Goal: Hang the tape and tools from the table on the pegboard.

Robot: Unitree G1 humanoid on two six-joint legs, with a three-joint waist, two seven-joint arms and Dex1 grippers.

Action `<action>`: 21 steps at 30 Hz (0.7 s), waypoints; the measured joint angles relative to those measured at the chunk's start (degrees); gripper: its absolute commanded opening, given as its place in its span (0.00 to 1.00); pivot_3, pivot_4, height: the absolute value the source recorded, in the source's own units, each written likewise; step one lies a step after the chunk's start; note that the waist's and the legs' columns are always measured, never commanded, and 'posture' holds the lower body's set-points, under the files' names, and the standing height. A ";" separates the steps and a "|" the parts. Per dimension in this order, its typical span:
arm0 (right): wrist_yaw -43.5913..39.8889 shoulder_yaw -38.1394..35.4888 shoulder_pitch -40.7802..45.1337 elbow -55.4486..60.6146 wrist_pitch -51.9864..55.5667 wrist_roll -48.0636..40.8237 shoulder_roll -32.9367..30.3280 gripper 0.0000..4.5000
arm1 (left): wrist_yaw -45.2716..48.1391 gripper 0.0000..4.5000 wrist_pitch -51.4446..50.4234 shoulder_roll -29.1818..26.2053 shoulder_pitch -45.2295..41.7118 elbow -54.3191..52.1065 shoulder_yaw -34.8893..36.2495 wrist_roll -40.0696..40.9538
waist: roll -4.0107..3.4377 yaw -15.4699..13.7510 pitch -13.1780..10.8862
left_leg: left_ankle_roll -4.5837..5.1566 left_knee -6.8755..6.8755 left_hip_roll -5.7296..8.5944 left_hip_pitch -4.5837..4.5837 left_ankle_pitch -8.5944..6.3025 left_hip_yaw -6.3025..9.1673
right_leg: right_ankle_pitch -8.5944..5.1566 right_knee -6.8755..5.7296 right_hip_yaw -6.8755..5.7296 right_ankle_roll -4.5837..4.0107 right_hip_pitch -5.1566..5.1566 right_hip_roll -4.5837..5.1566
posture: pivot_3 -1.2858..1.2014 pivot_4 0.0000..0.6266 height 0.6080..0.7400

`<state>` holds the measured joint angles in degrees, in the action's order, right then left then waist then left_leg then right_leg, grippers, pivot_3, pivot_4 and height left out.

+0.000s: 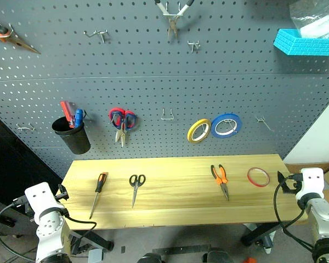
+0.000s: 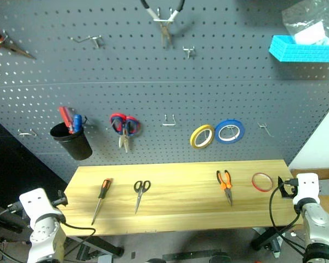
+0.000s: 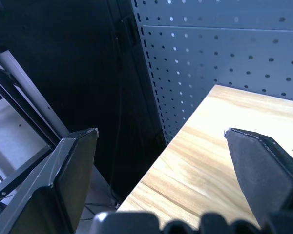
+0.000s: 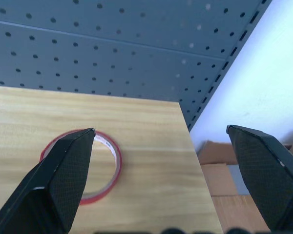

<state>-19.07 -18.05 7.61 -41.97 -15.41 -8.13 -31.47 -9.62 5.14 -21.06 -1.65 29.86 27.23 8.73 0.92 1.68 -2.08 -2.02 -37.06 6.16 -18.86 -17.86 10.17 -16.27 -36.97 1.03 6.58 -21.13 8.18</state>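
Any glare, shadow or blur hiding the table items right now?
Left eye view: even light, no glare on the table; screwdriver, black scissors, pliers and red tape read clearly, with only thin shadows. Right wrist view: the tool's near finger covers part of the tape, and the wall beyond the pegboard is bright. Left wrist view: very dark beside the table.

Left tool [image 3: 161, 136], right tool [image 4: 161, 131] agape
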 measured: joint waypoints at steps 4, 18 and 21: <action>-0.75 0.01 0.20 0.00 -0.25 0.09 0.00 1.00 | -1.05 0.99 0.05 0.00 0.02 -0.93 0.00 -0.92 | 0.00 -0.03 0.01 | 0.00 0.00 0.01 0.00 0.00 0.00 | 0.00 0.01 0.01 0.00 0.00 0.00 | 0.51 0.02 1.00; -6.43 0.19 -1.14 6.51 2.33 -1.31 0.00 1.00 | -2.57 0.99 -12.80 2.97 0.46 -7.77 5.70 8.28 | 0.08 -0.07 -0.10 | 0.01 -0.02 -0.02 -0.03 -0.01 0.03 | 0.00 -0.01 -0.02 0.00 0.00 0.00 | 0.51 0.08 1.00; -7.03 0.86 -3.23 12.06 5.64 -1.92 0.46 1.00 | -1.73 0.99 -17.10 5.33 0.49 -13.92 6.53 12.14 | 0.15 -0.18 -0.32 | 0.02 -0.02 -0.02 -0.05 -0.01 0.03 | 0.00 0.01 -0.02 0.00 0.01 0.00 | 0.51 0.12 1.00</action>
<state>-26.09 -17.19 4.39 -29.91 -9.78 -10.05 -31.01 -11.36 -11.96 -15.73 -1.16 15.94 33.76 20.87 1.06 1.50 -2.41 -2.01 -37.07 6.14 -18.91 -17.87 10.20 -16.27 -36.96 1.01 6.58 -21.12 8.19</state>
